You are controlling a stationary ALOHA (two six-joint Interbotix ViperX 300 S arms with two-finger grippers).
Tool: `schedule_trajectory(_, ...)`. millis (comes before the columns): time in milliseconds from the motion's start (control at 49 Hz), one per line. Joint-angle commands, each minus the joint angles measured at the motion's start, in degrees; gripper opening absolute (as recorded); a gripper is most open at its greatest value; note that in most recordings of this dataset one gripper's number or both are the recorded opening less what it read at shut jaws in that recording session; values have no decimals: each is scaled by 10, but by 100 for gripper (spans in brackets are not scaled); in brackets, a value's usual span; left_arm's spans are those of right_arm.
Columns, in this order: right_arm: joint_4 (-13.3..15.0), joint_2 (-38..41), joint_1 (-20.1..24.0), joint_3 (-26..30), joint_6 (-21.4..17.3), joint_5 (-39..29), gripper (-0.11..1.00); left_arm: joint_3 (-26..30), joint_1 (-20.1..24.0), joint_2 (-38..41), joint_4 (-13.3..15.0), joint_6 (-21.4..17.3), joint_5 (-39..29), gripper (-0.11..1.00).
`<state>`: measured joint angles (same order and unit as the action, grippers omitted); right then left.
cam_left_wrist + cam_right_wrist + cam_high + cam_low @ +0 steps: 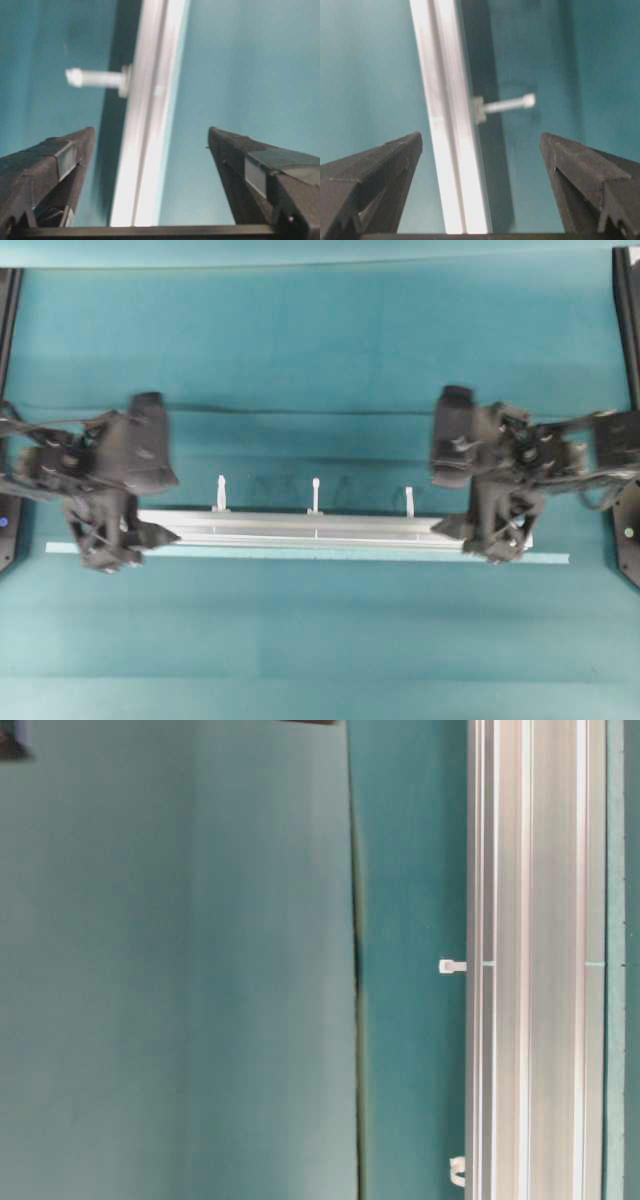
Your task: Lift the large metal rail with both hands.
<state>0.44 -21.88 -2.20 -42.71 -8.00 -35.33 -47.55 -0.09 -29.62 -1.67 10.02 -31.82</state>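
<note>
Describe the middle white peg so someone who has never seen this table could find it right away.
On the teal table a long silver rail runs between the two pincers. Three white pegs stand along its far edge; the middle peg sits at the rail's centre, with one peg on either side.

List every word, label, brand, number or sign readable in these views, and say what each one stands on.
None can be read in any view.
The large metal rail: bare grooved metal, no print; only a faint short mark across it at mid-length, not a character.
The three white pegs: plain.
The thin teal strip: plain.
Left claw and right claw: black fingers, no lettering visible.
The teal table cover: unmarked.
</note>
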Motion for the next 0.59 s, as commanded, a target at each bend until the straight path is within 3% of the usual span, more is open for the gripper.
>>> schedule_trajectory(0,1,-30,-1,4,-4,4,95,4,-2,-42,0,-1,14,98)
schedule_trajectory(245,2,-103,-1,-5,-1,26,95,-7,-3,-125,-1,-1,32,98)
schedule_trajectory(572,1,-216,-1,-38,-4,128,95,-16,-4,-192,0,3,51,97)
